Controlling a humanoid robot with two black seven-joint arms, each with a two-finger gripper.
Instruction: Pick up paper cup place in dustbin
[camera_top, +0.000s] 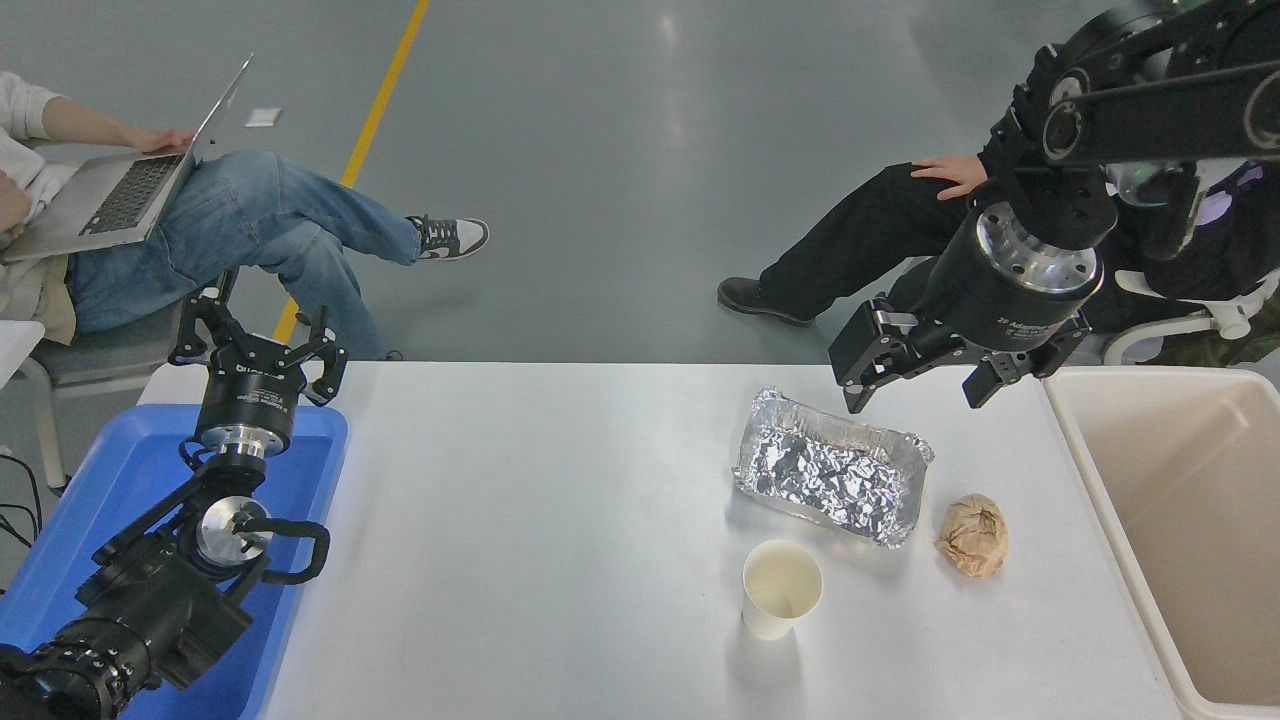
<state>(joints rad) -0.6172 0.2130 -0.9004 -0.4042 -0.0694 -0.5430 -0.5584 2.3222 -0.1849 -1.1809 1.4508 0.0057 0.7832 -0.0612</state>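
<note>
Right gripper (915, 385) hangs above the table's far edge with jaws spread wide and nothing in them, well apart from the paper cup (781, 589), which stands upright and open-mouthed on the white table (520, 520) near the front, not yet gripped. Main risk, as a judgement: the foil tray (832, 467) sits between the gripper and the cup, so a low straight approach could clip the tray's rim and shove it into the cup, tipping it over. The cup looks light and thin-walled; an off-centre close could crush it or knock it sideways, and a fallen cup may roll. The crumpled brown paper ball (972, 536) lies just right of the tray, near the cup's path to the dustbin (1100, 500) at the right edge; a low carry could brush it. The bin's thick rim also needs clearing before release, or the cup could bounce off. Left gripper (258, 345) is parked over the blue tray (130, 470) at lower left, fingers open, out of the way. Two people sit beyond the far side, one with a laptop (130, 180), neither reaching in.
</note>
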